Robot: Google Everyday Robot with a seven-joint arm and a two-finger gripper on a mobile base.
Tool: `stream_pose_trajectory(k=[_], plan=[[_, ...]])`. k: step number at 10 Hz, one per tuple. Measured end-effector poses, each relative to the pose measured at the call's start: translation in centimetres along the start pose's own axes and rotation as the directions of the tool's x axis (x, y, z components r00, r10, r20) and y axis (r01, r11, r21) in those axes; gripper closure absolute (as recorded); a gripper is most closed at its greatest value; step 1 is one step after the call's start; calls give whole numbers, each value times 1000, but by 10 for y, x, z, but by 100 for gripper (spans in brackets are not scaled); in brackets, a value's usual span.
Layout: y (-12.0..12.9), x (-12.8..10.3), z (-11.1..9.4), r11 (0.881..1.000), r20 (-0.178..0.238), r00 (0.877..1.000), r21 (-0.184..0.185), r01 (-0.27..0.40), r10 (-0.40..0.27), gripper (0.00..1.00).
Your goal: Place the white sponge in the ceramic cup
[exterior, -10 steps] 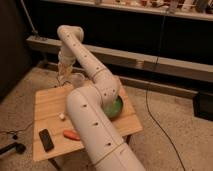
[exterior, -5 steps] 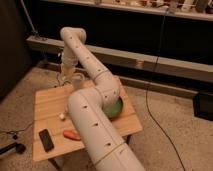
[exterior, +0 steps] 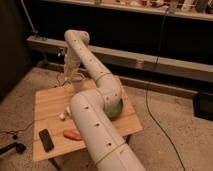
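Note:
My gripper (exterior: 69, 77) hangs from the wrist over the far edge of the wooden table (exterior: 50, 102). A small pale ceramic cup (exterior: 78, 86) stands just right of and below it, partly hidden by my arm. A small white object (exterior: 62, 116), perhaps the white sponge, lies on the table against the left side of my arm. I cannot tell whether the gripper holds anything.
A green bowl (exterior: 117, 108) sits on the right of the table, mostly hidden behind my arm. An orange carrot-like item (exterior: 73, 134) and a black flat device (exterior: 46, 140) lie near the front edge. A dark shelf wall and a cable (exterior: 155, 90) are behind.
The gripper has shifted a little to the right along the far edge of the table, closer to the cup. The things on the table have not moved.

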Motion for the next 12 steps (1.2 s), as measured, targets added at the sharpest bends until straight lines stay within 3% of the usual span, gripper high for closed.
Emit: stream_pose_trajectory(k=[8,12], plan=[[-2,-10,14,1000,4,1000,-13,5,-5,97],[-2,-10,15,1000,3,1000,-12,3,-3,61]])
